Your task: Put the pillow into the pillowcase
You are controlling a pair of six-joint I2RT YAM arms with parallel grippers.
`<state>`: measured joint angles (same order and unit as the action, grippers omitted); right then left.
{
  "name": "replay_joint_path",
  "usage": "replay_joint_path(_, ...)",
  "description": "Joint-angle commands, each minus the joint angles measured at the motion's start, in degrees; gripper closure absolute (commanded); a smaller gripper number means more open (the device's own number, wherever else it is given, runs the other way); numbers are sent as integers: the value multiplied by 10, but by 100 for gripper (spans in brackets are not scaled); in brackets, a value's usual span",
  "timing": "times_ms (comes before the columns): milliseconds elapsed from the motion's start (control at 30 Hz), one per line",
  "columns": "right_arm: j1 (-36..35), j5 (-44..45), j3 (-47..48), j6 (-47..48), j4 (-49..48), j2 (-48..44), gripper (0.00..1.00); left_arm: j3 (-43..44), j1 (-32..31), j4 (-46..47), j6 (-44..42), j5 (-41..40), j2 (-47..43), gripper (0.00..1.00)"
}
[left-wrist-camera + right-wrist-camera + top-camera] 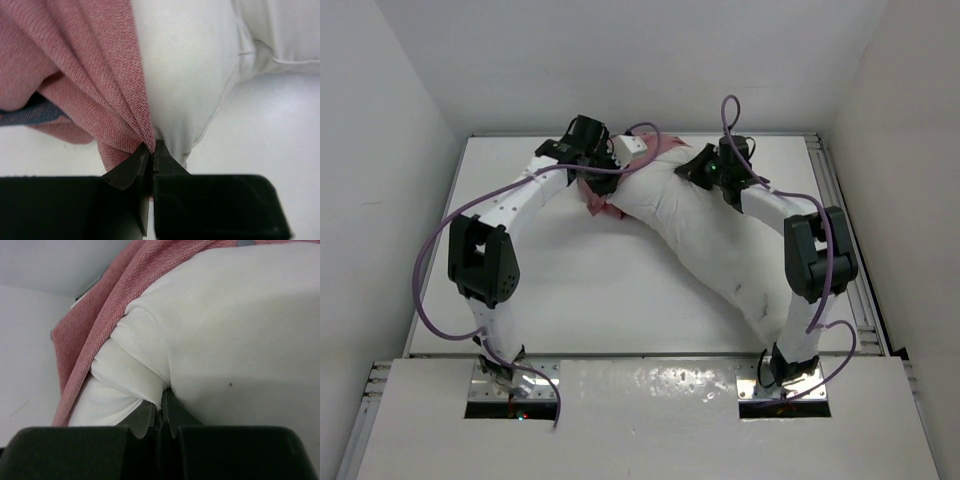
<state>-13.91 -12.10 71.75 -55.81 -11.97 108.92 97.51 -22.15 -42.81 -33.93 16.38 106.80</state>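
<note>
Pinching the left jaws fully together on gathered pink-red folds of the pillowcase (75, 60), with a white corner of the pillow (185, 65) touching the same tips. Clamping the right jaws tight, no gap showing, on a tucked fold of the pillow's white cloth, the pillowcase draping just beside it on the left. Holding the pillow diagonally across the table (570, 290), far end close to the back edge, near end beside the base of the right arm (815, 255). Leaving bare table showing on the pillow's near-left side, between it and the left arm (480, 260), and a narrower strip along the right edge. Bunching the pillowcase against the pillow's far-left end, touching it; how far inside, impossible to tell. Showing a dark blue band among the pillowcase's pink-red folds, not readable as writing.
</note>
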Motion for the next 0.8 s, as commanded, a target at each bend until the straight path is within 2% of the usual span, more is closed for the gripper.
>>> replay_joint_path(0, 8, 148, 25, -51, -46, -9, 100, 33, -11, -92, -31, 93, -34, 100)
replay_joint_path(67, -4, 188, 31, -51, -23, -6, 100, 52, -19, -97, -30, 133, -38, 100)
replay_joint_path(100, -15, 203, 28, -59, -20, -6, 100, 77, -28, -117, -35, 183, -36, 100)
replay_joint_path(200, -15, 246, 3, -96, -25, -12, 100, 99, -44, -182, -93, 237, -31, 100)
replay_joint_path(267, -9, 256, -5, -105, -25, -19, 100, 89, -47, -202, -123, 234, -31, 100)
replay_joint_path(333, -7, 267, -4, -106, -17, -27, 100, 60, -47, -193, -117, 221, -32, 100)
replay_joint_path(433, -11, 276, -7, -109, -20, -36, 100, 31, -53, -158, -84, 224, -29, 100)
replay_joint_path(500, -23, 271, -14, -110, -33, -41, 100, 6, -64, -85, -21, 196, -26, 100)
replay_joint_path(533, -28, 270, -19, -110, -37, -43, 100, -34, -68, -50, 11, 170, -24, 99)
replay_joint_path(567, -39, 265, -21, -99, -45, -48, 100, -56, -70, 33, 45, 138, -20, 98)
replay_joint_path(600, -44, 238, -27, -88, -56, -49, 100, -71, -70, 63, 97, 76, -16, 93)
replay_joint_path(667, -52, 198, -27, -44, -54, -51, 100, -62, -69, 70, 110, 54, 8, 78)
replay_joint_path(700, -52, 149, -22, -25, -37, -53, 94, -50, -69, 54, 98, 59, 12, 60)
replay_joint_path(733, -51, 133, -20, -4, -22, -56, 69, -37, -69, 39, 90, 68, 15, 52)
replay_joint_path(767, -47, 124, -20, 37, 15, -70, 55, -12, -65, 15, 73, 86, 10, 40)
